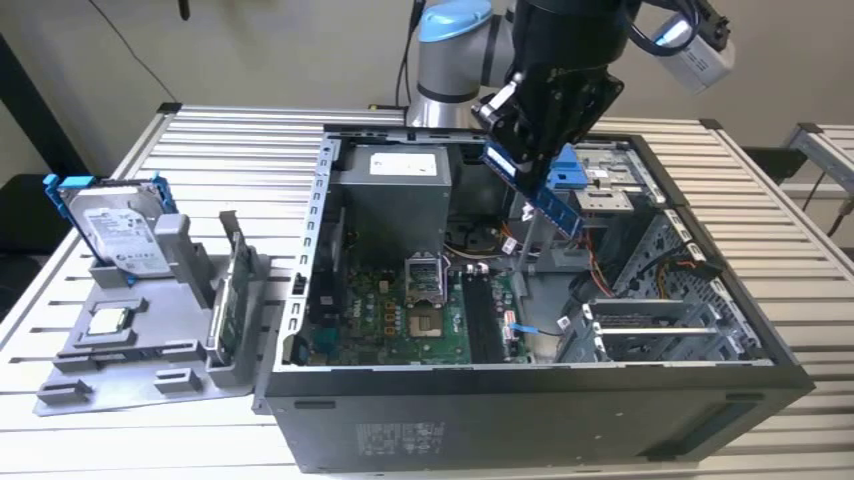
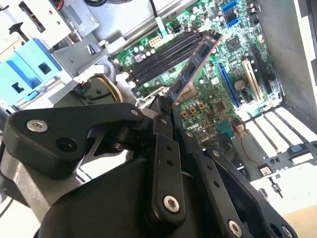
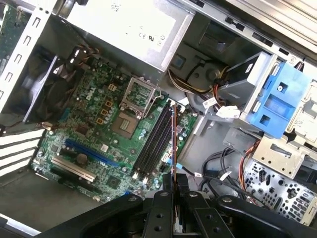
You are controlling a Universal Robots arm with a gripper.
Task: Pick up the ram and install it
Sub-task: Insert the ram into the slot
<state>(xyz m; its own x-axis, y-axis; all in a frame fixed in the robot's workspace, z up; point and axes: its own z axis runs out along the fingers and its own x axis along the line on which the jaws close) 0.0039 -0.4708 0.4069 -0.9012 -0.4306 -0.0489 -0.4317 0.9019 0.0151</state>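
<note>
The ram (image 1: 545,195), a dark stick with a pale label, is hanging slantwise in the air over the open computer case (image 1: 534,420); the gripper (image 1: 518,140) is clenching it near the middle, its fingers pressing on the stick's flat faces; the lower end is pointing down toward the green motherboard (image 1: 400,315), well apart from it.

In the first wrist view the ram (image 3: 174,144) is showing edge-on, running out from the gripper (image 3: 173,191) and lying nearly along the row of black memory slots (image 3: 153,144), just beside their outer edge; in the second wrist view the ram (image 2: 193,64) is crossing in front of the same memory slots (image 2: 163,54) at a slant.

The step in hand appears to be carrying the stick to its slot; doing it well probably means bringing the long edge level with the board, so both ends are meeting the slot together, and centring the thin edge over one slot rather than the gap between two; whether the slot latches are standing open cannot be told.

Around the slots, the grey power supply (image 1: 400,190) is standing along the case's far side and a blue drive bracket (image 3: 282,99) is sitting near the stick; outside the case, a hard drive (image 1: 114,235) is resting on a grey tray (image 1: 127,350) on the slatted table (image 1: 227,150).
</note>
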